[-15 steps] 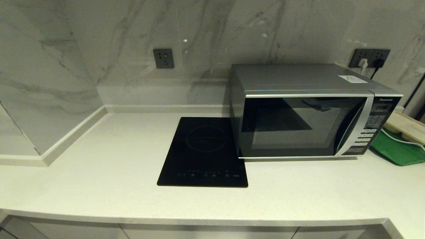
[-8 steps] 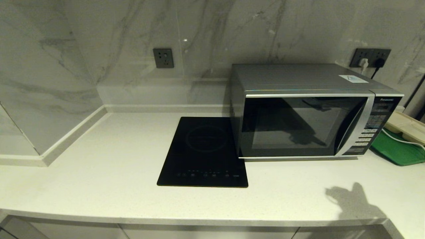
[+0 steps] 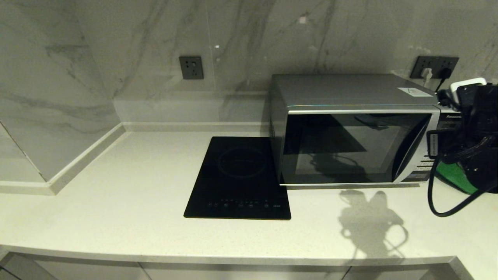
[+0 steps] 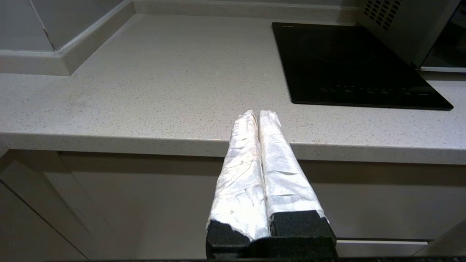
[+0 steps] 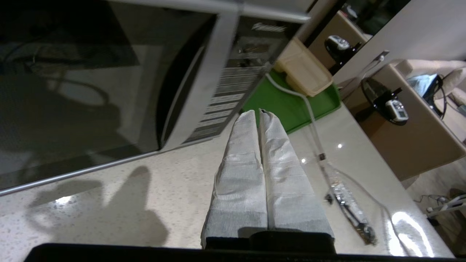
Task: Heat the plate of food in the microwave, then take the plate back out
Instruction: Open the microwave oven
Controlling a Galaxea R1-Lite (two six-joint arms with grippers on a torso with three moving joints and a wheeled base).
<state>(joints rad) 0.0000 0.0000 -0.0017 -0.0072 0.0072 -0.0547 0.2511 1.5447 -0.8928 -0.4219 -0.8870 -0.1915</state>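
The silver microwave (image 3: 350, 128) stands on the counter's right half with its dark glass door closed. No plate of food shows in any view. My right arm (image 3: 476, 132) hangs at the right edge, in front of the button panel (image 5: 233, 91). Its gripper (image 5: 257, 112) is shut and empty, above the counter by the microwave's lower right corner. My left gripper (image 4: 257, 113) is shut and empty too, held low in front of the counter's front edge, left of the cooktop.
A flat black induction cooktop (image 3: 239, 177) lies left of the microwave. A green tray (image 5: 291, 102) with a beige compartment tray (image 5: 302, 69) sits right of it, and a white cable (image 5: 313, 123) runs over the counter there. Marble walls close the back and left.
My right arm has moved into the head view at the right edge, covering the button panel. Its shadow has slid leftward across the counter before the microwave.
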